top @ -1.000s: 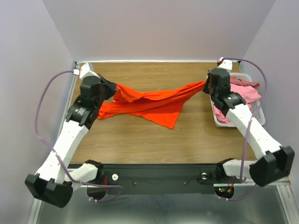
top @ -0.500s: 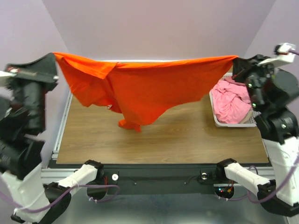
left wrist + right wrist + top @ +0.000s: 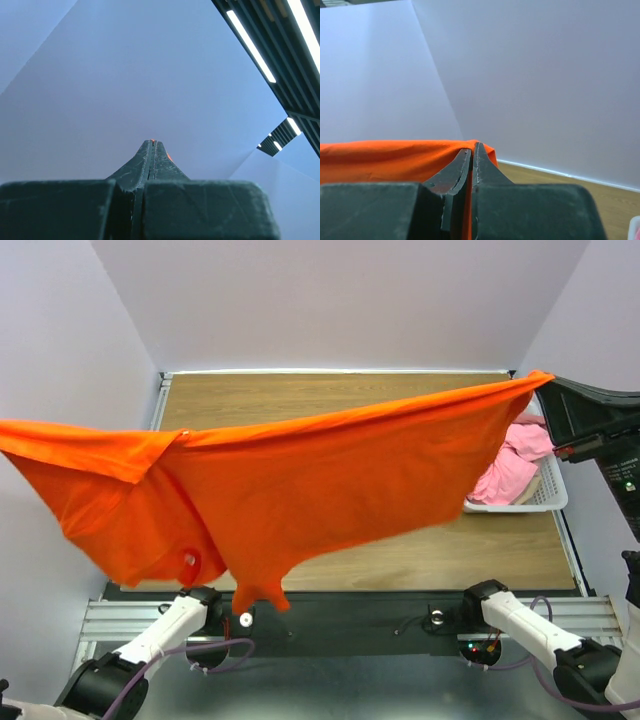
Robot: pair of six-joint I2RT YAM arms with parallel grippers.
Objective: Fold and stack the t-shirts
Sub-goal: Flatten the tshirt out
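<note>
The orange-red t-shirt (image 3: 300,490) hangs spread wide in the air above the table, stretched between both arms. My right gripper (image 3: 548,380) is shut on its right corner at the upper right; the right wrist view shows the cloth (image 3: 395,157) pinched between the shut jaws of that gripper (image 3: 472,146). My left gripper is out of the top view past the left edge. In the left wrist view it (image 3: 152,143) is shut with a sliver of orange cloth (image 3: 169,156) at its tip. Pink shirts (image 3: 505,470) lie in the white basket (image 3: 545,502).
The wooden table (image 3: 420,555) lies below the hanging shirt. The basket stands at its right edge. Purple walls (image 3: 330,300) close in the back and sides. The arm bases (image 3: 490,605) sit at the near edge.
Both arms have lifted higher and spread further apart, pulling the orange-red shirt from the table up into the air and toward the camera. The left gripper has left the top view.
</note>
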